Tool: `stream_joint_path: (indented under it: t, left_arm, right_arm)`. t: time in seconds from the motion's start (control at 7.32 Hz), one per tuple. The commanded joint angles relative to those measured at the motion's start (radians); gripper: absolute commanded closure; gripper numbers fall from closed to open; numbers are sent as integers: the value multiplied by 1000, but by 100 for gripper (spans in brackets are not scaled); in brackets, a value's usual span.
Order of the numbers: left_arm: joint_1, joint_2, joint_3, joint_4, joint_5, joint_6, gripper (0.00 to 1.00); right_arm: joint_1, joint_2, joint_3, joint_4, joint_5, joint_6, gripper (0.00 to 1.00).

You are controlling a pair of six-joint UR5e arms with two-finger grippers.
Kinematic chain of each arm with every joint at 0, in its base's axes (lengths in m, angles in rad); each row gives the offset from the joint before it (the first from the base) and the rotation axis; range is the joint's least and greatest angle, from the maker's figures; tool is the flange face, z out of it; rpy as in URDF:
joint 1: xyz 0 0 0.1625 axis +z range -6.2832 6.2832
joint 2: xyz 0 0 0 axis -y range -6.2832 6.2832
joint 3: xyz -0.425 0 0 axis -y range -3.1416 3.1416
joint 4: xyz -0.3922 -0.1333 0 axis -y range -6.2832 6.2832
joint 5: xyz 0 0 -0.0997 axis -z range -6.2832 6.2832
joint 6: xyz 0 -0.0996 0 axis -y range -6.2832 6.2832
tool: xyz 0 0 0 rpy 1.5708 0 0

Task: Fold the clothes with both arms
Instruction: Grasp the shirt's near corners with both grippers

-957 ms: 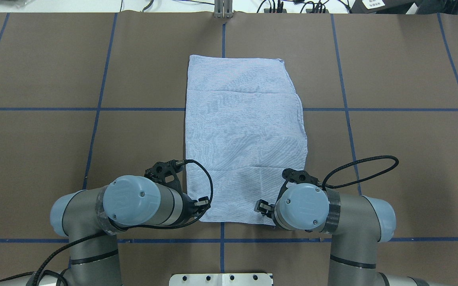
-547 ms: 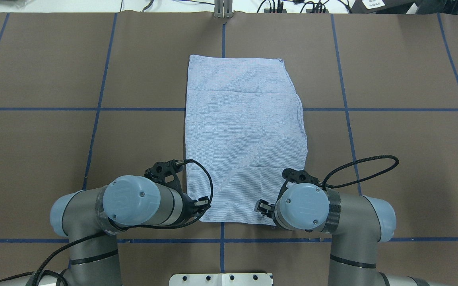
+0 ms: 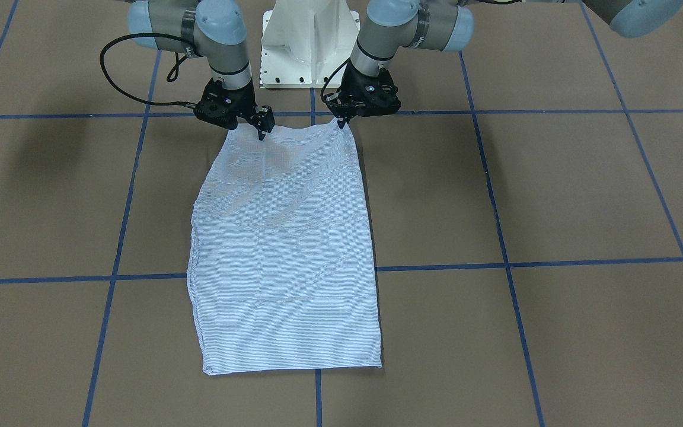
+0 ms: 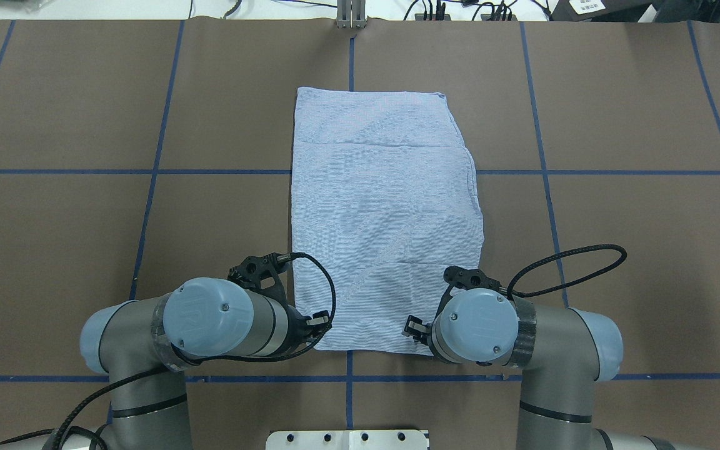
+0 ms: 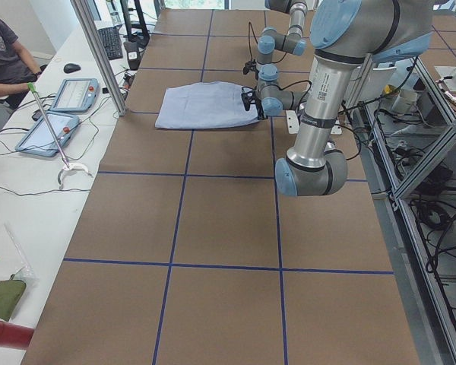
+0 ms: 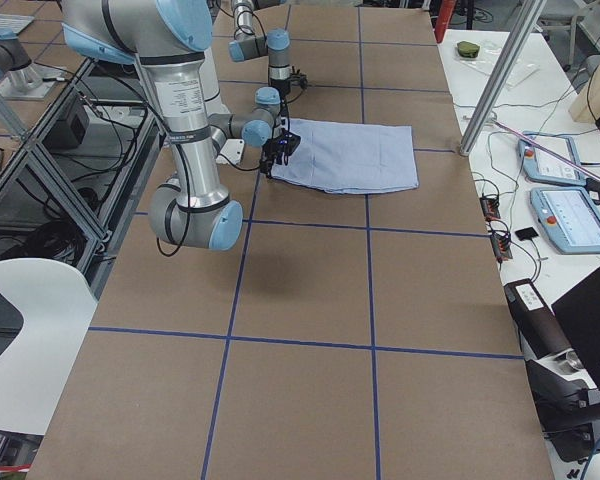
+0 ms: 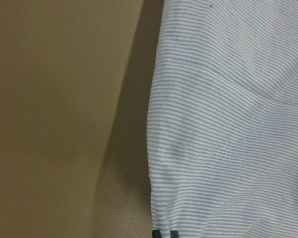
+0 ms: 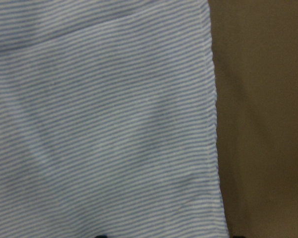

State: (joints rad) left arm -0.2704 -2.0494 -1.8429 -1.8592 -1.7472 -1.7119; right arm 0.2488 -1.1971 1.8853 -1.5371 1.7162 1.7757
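Note:
The light blue-and-white striped shirt [image 3: 282,249] lies folded into a long flat rectangle on the brown table, running away from the robot in the overhead view [image 4: 385,212]. Its collar, buttons and pocket are hidden. My left gripper [image 3: 341,123] is shut on the shirt's near corner, which peaks up slightly. Its closed fingertips show at the bottom of the left wrist view [image 7: 165,234]. My right gripper [image 3: 261,133] is at the other near corner. In the right wrist view [image 8: 167,236] its tips stand apart, astride the cloth [image 8: 99,124].
The white pedestal base [image 3: 309,41] stands just behind both grippers. Blue tape lines [image 4: 154,172] grid the brown table. A side bench with tablets [image 5: 68,95], a metal post [image 5: 99,53] and a seated person [image 5: 4,46] lies beyond the table's far edge.
Both arms have shifted only a few pixels. The shirt lies as before.

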Motion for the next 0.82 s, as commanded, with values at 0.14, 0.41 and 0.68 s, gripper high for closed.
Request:
stream_joint_path:
  t: [0.14, 0.41, 0.68]
  left_arm:
    - [-1, 0, 4, 0, 0, 0, 100]
    - [-1, 0, 4, 0, 2, 0, 100]
    - [-1, 2, 5, 0, 2, 2, 100]
  right_arm:
    - [4, 2, 5, 2, 0, 1, 60]
    - [9, 5, 6, 2, 2, 1, 72]
    - [20, 19, 8, 2, 2, 1, 80]
